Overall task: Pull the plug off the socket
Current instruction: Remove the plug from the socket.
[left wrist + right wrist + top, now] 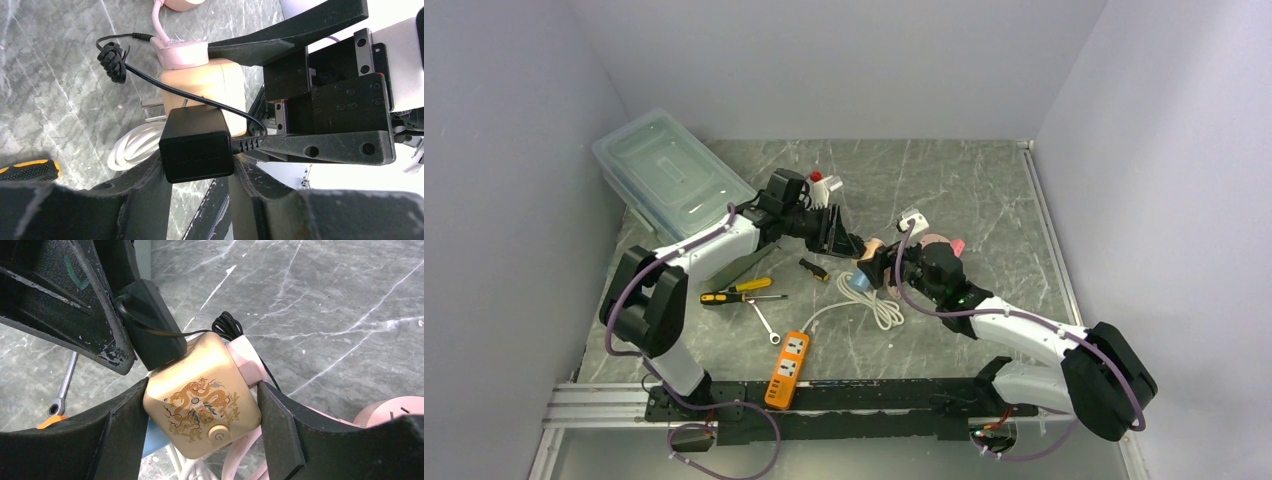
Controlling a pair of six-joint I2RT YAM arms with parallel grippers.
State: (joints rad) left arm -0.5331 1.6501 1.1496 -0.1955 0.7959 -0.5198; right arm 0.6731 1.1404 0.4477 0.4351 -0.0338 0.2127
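Black plug [192, 125] seated in cube socket [190, 370], mid-table beside white cable [131, 145], plug's long axis ran out from socket face toward left gripper [198, 160], which clamped plug body, right gripper [202, 390] closed on socket sides

Marble table [984, 190] with bin [669, 170], screwdrivers [742, 293], wrench [766, 325], orange power strip [790, 368]
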